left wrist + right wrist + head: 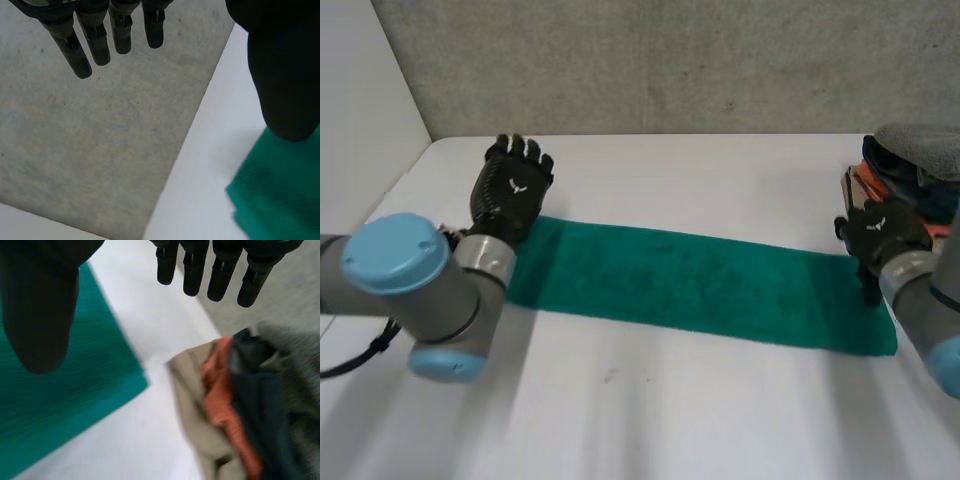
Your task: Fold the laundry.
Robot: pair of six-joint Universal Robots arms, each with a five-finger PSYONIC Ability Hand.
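Across the white counter (pixel 720 180) lies a green towel (pixel 700 285), spread flat as a long strip running left to right. Left robot hand (pixel 512 190) sits at the towel's left end, over its far corner. In the left wrist view its fingers (pixel 100 40) are straight and held wide of the thumb (pixel 285 75), nothing between them; the thumb hangs over the towel's edge (pixel 280 190), and the fingers reach out toward the grey wall (pixel 90 150).

Right robot hand (pixel 882 238) is at the towel's right end, at the far corner. In the right wrist view its fingers (pixel 220 270) are straight and spread from the thumb (pixel 40 315), holding nothing; the thumb is above the cloth (pixel 60 405). Contact with the towel cannot be told.

Pile of clothes (pixel 910 165) sits at the counter's right edge, just beside that end: beige, orange, dark blue and grey pieces (pixel 250 405) heaped together.
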